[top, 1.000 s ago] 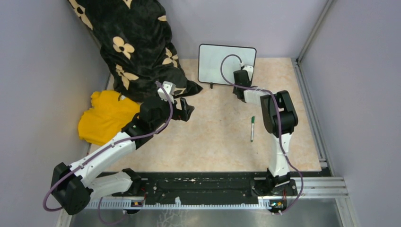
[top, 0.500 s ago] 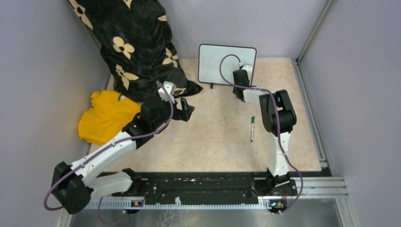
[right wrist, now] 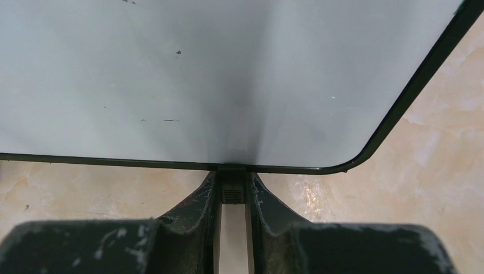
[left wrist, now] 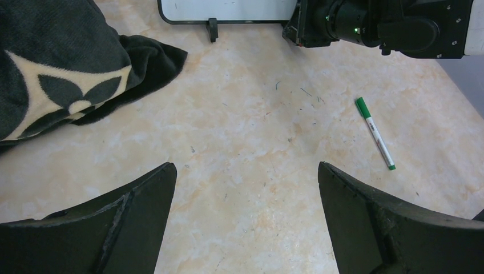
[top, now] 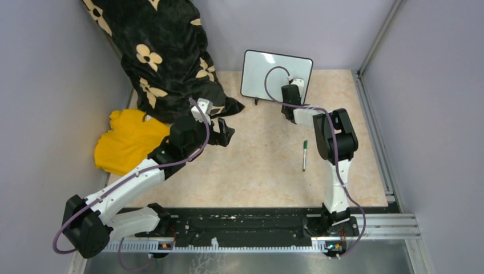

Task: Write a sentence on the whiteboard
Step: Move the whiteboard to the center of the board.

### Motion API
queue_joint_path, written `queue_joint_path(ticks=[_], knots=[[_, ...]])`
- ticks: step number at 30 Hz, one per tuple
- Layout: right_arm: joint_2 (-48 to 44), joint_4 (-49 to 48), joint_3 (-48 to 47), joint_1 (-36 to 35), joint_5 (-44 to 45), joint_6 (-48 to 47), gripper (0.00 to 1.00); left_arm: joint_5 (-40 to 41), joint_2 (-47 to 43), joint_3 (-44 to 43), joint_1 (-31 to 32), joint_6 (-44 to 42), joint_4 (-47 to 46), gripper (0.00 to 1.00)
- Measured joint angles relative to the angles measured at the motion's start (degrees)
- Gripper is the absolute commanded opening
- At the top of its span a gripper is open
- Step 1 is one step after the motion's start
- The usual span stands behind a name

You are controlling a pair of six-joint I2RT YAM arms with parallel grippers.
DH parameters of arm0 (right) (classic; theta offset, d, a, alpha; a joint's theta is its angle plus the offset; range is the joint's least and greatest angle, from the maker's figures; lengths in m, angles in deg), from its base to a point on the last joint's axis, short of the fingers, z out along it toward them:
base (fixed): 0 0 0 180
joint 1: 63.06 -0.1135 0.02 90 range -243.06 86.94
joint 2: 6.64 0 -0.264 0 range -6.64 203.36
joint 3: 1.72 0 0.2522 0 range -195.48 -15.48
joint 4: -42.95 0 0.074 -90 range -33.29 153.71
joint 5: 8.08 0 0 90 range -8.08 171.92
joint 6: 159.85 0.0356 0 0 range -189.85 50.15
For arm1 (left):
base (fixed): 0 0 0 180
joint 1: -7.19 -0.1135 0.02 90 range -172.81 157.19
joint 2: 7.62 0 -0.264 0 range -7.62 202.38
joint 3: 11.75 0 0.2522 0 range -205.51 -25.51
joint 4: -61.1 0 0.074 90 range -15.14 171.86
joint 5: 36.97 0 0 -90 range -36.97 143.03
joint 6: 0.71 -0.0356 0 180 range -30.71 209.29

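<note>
Glossy white inside a thin black frame: whiteboard (top: pixel 257 71), upright on the desk (top: pixel 257 165), a few tiny dark specks on its face. Pinched at its bottom edge, close to the lower right corner: small black foot (right wrist: pixel 232 180), caught between the nearly touching fingers of the right tool (right wrist: pixel 232 197). Well apart from the whiteboard, off toward its front left: left tool (left wrist: pixel 245 171), jaws spread wide, hovering over the desk with nothing between them. Flat on the desk out in front of the whiteboard's right end: green marker (top: pixel 305 155), untouched. Left of the whiteboard, hem near its left foot: black blanket (top: pixel 165 51) with cream flowers. Farther left again: yellow cloth (top: pixel 128 140).
</note>
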Motion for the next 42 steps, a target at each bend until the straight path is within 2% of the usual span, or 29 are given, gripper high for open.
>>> queue_joint_path(ticks=[6, 20, 33, 42], knots=[[-2.45, -2.97, 4.7, -0.04, 0.04, -0.26, 0.0, -0.02, -0.15, 0.0, 0.0, 0.02, 0.0, 0.99], [-13.79, -2.21, 19.47, -3.39, 1.64, 0.24, 0.0, -0.02, -1.33, 0.0, 0.0, 0.04, -0.02, 0.99], [-29.94, 0.31, 37.2, -10.16, 2.69, 4.72, 0.0, 0.5, -2.4, 0.0, 0.0, 0.0, 0.0, 0.99], [-37.66, 2.67, 43.76, -16.9, 4.24, 7.76, 0.0, 1.51, -2.73, 0.0, 0.0, 0.0, 0.0, 0.99]])
